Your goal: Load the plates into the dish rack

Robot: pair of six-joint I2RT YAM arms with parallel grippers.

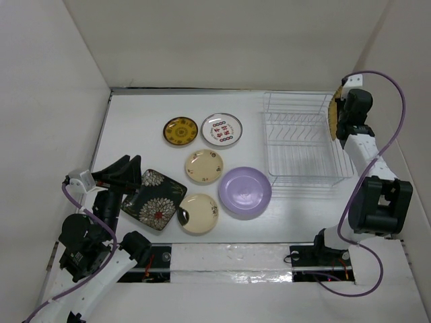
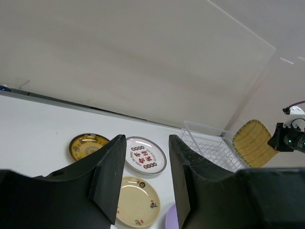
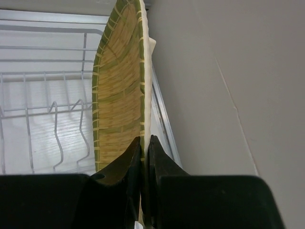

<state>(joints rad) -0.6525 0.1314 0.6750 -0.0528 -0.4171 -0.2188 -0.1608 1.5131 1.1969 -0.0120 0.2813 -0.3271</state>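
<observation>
Over at the right claw (image 3: 145, 147), the two fingers are pinched tight on the lower rim of the mustard plate (image 3: 119, 86), which stands on edge and rises straight up from the fingertips. Its woven-looking face turns toward the dish rack (image 3: 47, 74), whose white wires and prongs lie just to the left of this claw in the wrist view. From above, the plate hangs at the rack's far right end, over its outer rim; whether it touches the wire I cannot tell

The left claw (image 1: 138, 169) is partly open with nothing between its fingers. It hovers high over the left side of the desk (image 1: 135, 111), its tips above the left corner of the black flowered plate (image 1: 153, 198), which lies flat just beyond and beneath them. Through the gap between its fingers the wrist camera shows the white plate with red marks (image 2: 145, 155) and, nearer the claw, the far cream plate (image 2: 136, 200). The dark-yellow patterned plate (image 2: 88, 145) sits just outside the left finger, and a sliver of the lavender plate (image 2: 171, 220) shows by the right finger. The near cream plate (image 1: 199, 213) lies to this claw's right, touching the black plate's corner and beside the lavender one
</observation>
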